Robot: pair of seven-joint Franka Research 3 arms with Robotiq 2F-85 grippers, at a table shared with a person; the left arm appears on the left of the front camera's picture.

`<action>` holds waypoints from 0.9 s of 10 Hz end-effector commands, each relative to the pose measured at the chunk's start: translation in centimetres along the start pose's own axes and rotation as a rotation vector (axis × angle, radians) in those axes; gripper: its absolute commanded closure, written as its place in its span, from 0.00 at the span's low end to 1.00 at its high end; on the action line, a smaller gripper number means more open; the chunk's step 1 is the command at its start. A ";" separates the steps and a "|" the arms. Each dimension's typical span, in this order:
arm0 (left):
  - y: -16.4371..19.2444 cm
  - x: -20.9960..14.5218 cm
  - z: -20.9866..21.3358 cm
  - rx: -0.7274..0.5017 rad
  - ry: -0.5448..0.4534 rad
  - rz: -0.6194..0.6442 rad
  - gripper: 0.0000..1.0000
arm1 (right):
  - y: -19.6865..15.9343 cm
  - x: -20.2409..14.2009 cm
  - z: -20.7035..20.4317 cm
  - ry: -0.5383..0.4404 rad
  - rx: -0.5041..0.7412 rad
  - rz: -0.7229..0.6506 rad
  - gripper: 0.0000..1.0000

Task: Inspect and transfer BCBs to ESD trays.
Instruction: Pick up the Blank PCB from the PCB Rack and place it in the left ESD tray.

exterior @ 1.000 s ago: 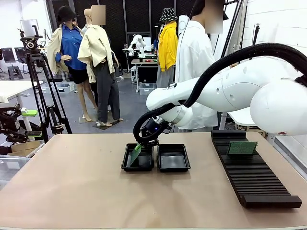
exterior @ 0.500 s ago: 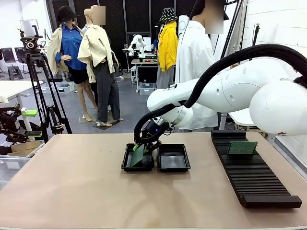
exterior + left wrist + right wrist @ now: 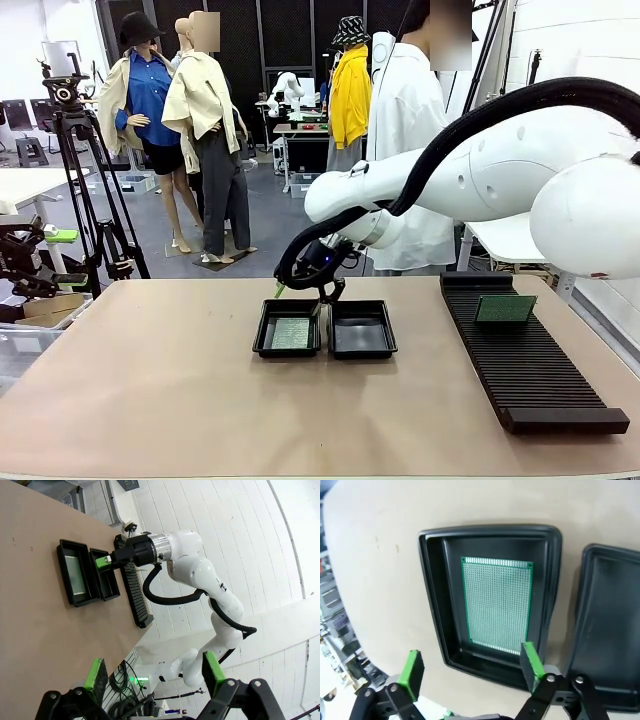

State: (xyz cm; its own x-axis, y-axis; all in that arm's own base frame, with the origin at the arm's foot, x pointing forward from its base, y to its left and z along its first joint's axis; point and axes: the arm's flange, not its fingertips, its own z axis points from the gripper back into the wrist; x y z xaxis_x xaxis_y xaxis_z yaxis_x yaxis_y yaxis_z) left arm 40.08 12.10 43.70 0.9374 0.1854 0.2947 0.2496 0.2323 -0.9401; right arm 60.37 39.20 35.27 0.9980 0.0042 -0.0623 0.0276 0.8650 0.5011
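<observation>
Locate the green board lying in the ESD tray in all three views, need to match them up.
Front view: board lies flat in the left tray, mid-table.
Left wrist view: upper left, in the leftmost of the two trays.
Right wrist view: centre of picture.
Shared landmark: the empty tray right beside it.

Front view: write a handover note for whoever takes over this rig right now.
Right hand: open, empty, above the left tray.
Left hand: open, empty, far from the trays.
One board lies flat in the left tray; a second board stands on the rack. The right tray has no board.
Done: one board placed.
Left: the second board, likely for the right tray.
</observation>
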 end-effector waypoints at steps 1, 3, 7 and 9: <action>-0.1 0.0 0.2 0.004 0.000 -0.004 0.00 | 0.5 0.2 1.1 0.006 -0.058 -0.038 0.00; -0.1 0.0 0.2 0.004 0.000 -0.004 0.00 | 0.2 0.3 1.5 -0.002 -0.104 -0.063 0.00; -0.1 0.0 0.2 0.004 0.000 -0.004 0.00 | -0.3 0.1 1.4 0.006 -0.042 -0.033 0.00; -0.1 0.0 0.2 0.004 0.000 -0.004 0.00 | -0.3 0.1 1.4 0.006 -0.042 -0.033 0.00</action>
State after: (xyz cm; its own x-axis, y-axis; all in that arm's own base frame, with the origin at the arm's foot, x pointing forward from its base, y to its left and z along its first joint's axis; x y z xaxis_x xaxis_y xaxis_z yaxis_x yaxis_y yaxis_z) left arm 40.08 12.11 43.70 0.9374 0.1856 0.2947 0.2496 0.2324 -0.9401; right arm 60.42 38.28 36.16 0.9957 -0.0188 -0.0908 0.0576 0.8928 0.4468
